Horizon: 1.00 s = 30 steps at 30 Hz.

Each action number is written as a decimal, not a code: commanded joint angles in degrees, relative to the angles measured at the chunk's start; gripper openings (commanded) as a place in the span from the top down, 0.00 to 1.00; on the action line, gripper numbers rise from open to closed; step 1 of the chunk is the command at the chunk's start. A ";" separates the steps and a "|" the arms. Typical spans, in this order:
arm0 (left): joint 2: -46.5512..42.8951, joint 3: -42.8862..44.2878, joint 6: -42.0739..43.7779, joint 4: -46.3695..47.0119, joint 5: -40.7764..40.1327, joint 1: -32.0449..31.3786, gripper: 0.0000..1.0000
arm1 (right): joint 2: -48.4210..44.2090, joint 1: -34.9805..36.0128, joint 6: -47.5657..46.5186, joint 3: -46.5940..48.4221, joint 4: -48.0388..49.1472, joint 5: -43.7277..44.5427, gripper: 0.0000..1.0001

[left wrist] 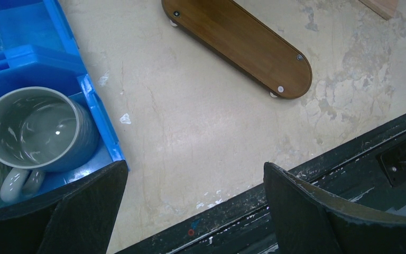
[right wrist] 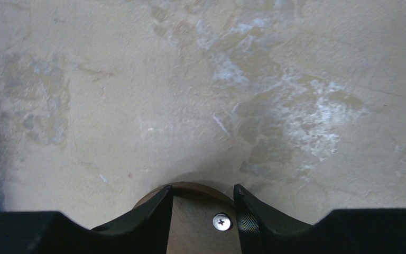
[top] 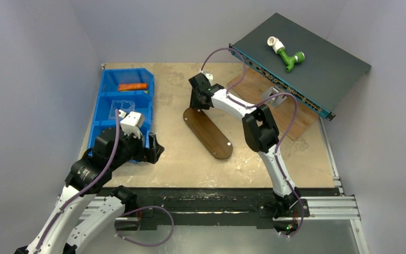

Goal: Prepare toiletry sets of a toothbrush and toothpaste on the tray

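Both grippers are hanging empty: the right gripper narrowly parted, a rounded end of the tray just beneath its fingertips; the left gripper gaping wide, the tray well ahead, a grey mug beside its left finger.

Tabletop: under everything, ahead of both arm bases.
Tray: mid-tabletop, set slantwise, far end leftward, near end rightward.
Bin: left side of the tabletop, well apart from the tray, three compartments running front to back.
Toothpaste tube: in the bin's far compartment.
Mug: in the bin's near compartment.
Left pincer: just right of the bin's near corner, above bare tabletop.
Right pincer: over the tray's far end.
Board: right rear, partly beneath the flat box.
Flat box: right rear, tilted.
Pipe fitting: on the flat box.
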 commanded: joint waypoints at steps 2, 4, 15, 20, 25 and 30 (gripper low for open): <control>-0.56 -0.25 0.33 2.22 0.06 -0.16 0.00 | -1.14 1.31 -2.73 -1.76 2.25 -4.77 0.52; -0.65 -0.22 0.32 2.15 -0.07 -0.20 0.00 | -1.82 1.58 -3.96 -2.68 2.88 -6.00 0.53; -1.70 -0.38 0.16 1.86 -0.51 -0.19 0.00 | -4.83 4.58 -11.89 -7.48 4.61 -13.37 0.53; -2.03 -0.37 0.11 1.68 -1.90 -0.21 0.00 | -6.87 6.23 -15.81 -10.16 4.96 -16.40 0.53; -2.32 -0.40 0.11 1.66 -2.09 -0.20 0.00 | -9.52 8.04 -19.88 -13.88 4.72 -17.74 0.53; -2.49 -0.46 0.15 1.55 -2.09 -0.20 0.00 | -12.72 9.85 -21.15 -18.56 5.18 -18.12 0.52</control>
